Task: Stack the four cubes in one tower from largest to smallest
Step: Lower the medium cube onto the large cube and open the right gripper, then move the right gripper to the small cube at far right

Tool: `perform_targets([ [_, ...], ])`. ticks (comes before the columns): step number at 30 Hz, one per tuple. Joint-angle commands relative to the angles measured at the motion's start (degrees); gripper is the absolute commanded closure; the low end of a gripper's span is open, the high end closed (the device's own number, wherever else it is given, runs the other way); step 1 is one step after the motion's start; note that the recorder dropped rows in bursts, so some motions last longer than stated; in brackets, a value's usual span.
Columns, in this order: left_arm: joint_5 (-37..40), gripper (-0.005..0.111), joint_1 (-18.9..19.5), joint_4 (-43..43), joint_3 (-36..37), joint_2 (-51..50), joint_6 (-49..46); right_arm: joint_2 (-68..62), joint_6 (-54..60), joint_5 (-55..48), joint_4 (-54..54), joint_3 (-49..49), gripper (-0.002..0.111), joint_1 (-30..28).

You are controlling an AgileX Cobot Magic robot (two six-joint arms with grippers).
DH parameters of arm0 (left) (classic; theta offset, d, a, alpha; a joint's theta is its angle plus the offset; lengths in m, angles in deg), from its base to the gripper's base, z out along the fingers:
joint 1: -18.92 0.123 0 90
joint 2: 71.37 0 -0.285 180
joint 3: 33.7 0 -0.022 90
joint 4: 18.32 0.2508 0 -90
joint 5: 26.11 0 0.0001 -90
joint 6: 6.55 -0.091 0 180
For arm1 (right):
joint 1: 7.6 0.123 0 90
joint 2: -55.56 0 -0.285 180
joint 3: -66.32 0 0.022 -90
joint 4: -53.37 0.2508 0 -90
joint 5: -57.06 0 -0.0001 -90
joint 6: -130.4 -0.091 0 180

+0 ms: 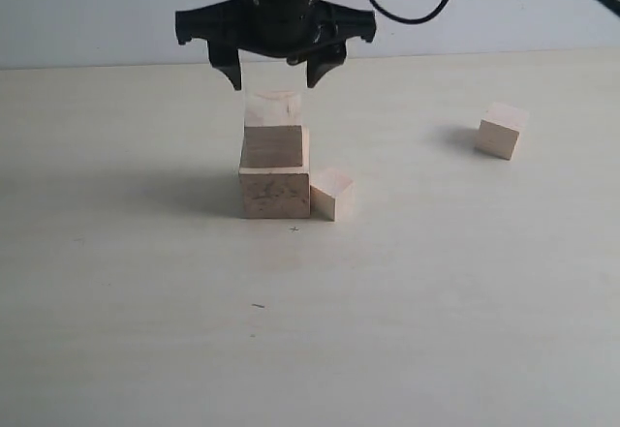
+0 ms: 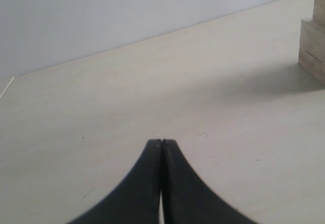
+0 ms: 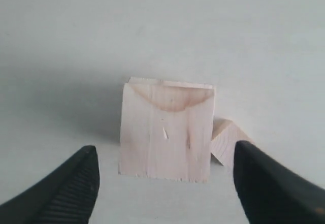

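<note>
Two of the four cubes are stacked, and the right gripper (image 1: 274,78) hangs above them, fingers spread wide and empty.
The largest cube (image 1: 274,195) stands on the table (image 1: 145,330) with a slightly narrower cube (image 1: 272,109) on top. A small cube (image 1: 332,195) sits right against the largest one's side, and the fourth cube (image 1: 502,130) lies well apart on the right. The left gripper (image 2: 161,144) is low over the table well to the left of the stack, its fingers pressed together with nothing between them.

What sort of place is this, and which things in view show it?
Probably a robot lab test bench: a bare pale tabletop against a plain wall, wooden cubes partly stacked, and a black robot tool open above them.
</note>
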Motion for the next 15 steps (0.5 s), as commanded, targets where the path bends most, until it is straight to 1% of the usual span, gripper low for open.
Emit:
perform_targets([
  [1, -0.8, 0.107, -0.1, 0.0, -0.1, 0.3, 0.1, 4.4, 11.5, -2.1, 3.1, -3.3, 0.038, -2.5],
  [2, -0.8, 0.107, -0.1, 0.0, -0.1, 0.3, 0.1, 4.8, 14.6, -2.1, 4.7, -4.3, 0.038, -4.1],
  [3, -0.8, 0.107, -0.1, 0.0, -0.1, 0.3, 0.1, 5.1, 18.1, -2.1, 6.3, -5.5, 0.038, -7.5],
  [4, -0.8, 0.107, -0.1, 0.0, -0.1, 0.3, 0.1, 5.3, 21.1, -2.1, 7.6, -5.8, 0.038, -11.0],
  [6, -0.8, 0.107, -0.1, 0.0, -0.1, 0.3, 0.1, 5.3, 28.4, -2.1, 10.9, -5.7, 0.038, -19.7],
  [9, -0.8, 0.107, -0.1, 0.0, -0.1, 0.3, 0.1, 5.3, 38.9, -2.1, 13.2, -5.7, 0.038, -27.0],
  [11, -0.8, 0.107, -0.1, 0.0, -0.1, 0.3, 0.1, 4.9, 41.2, -2.1, 13.2, -5.7, 0.038, -30.1],
  [15, -0.8, 0.107, -0.1, 0.0, -0.1, 0.3, 0.1, 3.0, 40.6, -2.1, 14.3, -5.0, 0.038, -36.5],
])
